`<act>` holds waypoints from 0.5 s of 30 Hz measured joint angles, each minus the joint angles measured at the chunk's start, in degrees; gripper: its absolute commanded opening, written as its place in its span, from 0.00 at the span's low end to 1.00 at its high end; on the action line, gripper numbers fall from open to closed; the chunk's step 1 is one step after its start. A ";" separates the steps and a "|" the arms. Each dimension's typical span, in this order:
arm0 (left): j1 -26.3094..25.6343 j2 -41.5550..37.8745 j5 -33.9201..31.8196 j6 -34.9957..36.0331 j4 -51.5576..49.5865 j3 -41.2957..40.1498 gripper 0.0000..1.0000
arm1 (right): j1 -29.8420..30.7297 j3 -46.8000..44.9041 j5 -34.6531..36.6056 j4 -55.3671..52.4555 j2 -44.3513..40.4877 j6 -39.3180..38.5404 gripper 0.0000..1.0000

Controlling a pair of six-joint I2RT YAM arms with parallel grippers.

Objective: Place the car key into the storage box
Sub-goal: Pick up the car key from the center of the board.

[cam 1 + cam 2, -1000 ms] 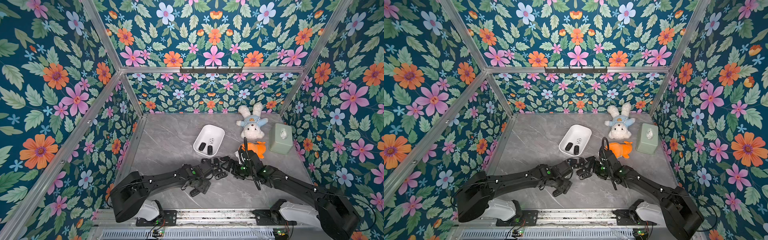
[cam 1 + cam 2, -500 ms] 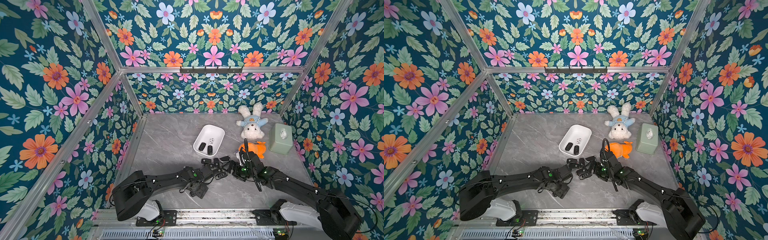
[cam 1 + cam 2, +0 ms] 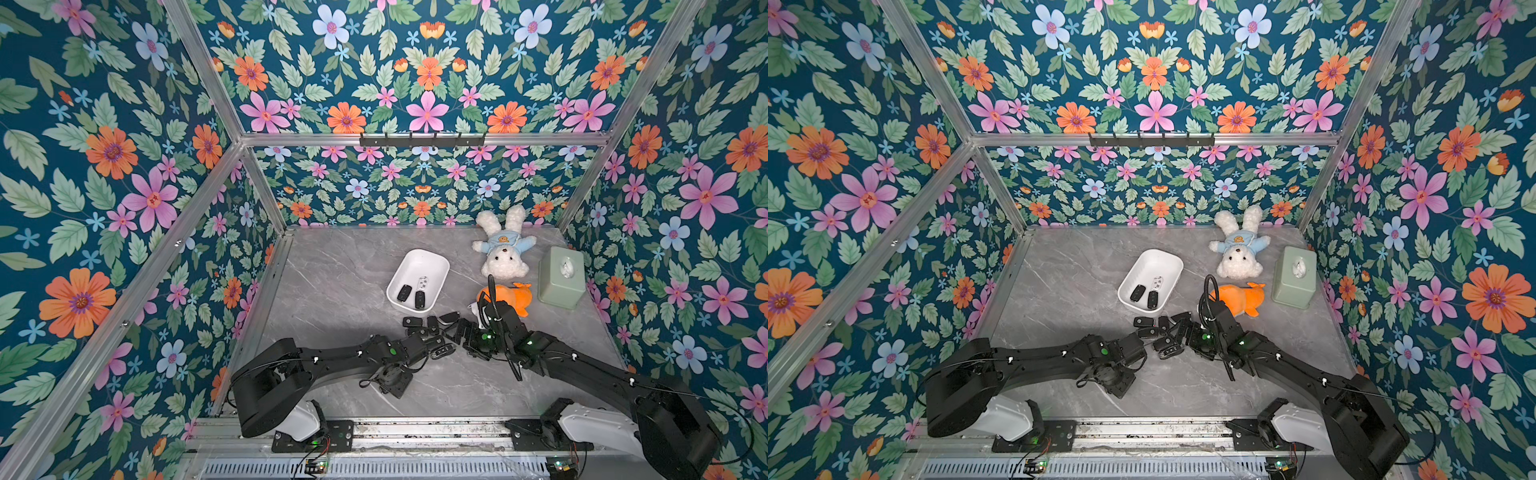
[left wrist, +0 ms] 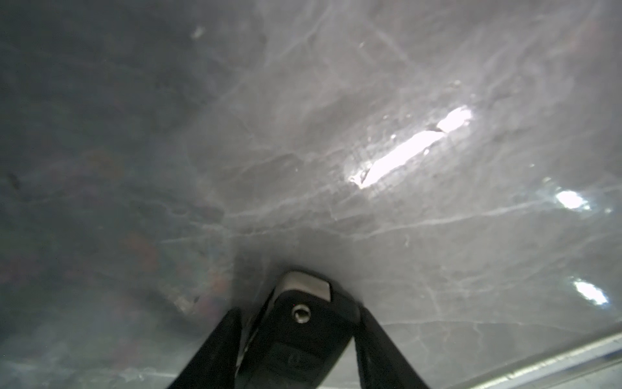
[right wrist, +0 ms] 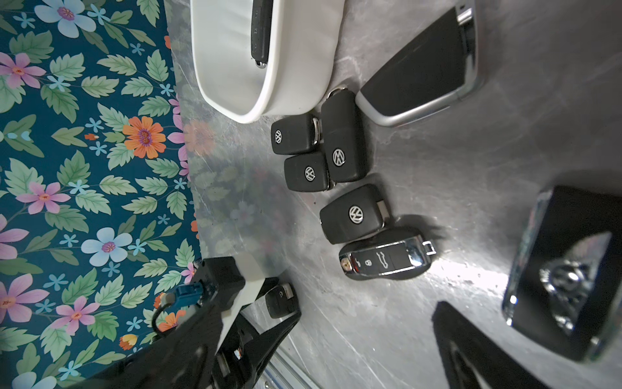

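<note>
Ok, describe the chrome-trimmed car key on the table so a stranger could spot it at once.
Find the white storage box on the grey marble table; black car keys lie scattered just outside it. The chrome-trimmed key lies right beside a Volkswagen-badged key. Its neighbours are matte black with round badges; this one is glossy, rounded, and bears a silver car outline and a crest.

Matte-black left arm [image 3: 328,359] and right arm [image 3: 590,365], dotted with green lights [image 3: 392,351] and trailing black cables [image 3: 491,291], end in white-shelled bases [image 3: 301,419] on black plates [image 3: 338,434] along the aluminium rail [image 3: 428,432], while the left gripper [image 5: 282,299] carries a black car key.
</note>
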 measured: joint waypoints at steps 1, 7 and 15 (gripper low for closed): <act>-0.07 0.02 -0.02 0.02 0.09 0.00 0.44 | 0.00 0.11 -0.02 0.02 0.15 -0.02 0.99; -0.07 -0.17 -0.22 0.00 0.46 -0.04 0.35 | 0.00 0.59 -0.02 0.07 1.05 -0.02 0.99; -0.07 -1.29 -0.85 0.00 0.22 0.09 0.31 | 0.00 1.09 -0.02 0.17 1.57 -0.07 0.99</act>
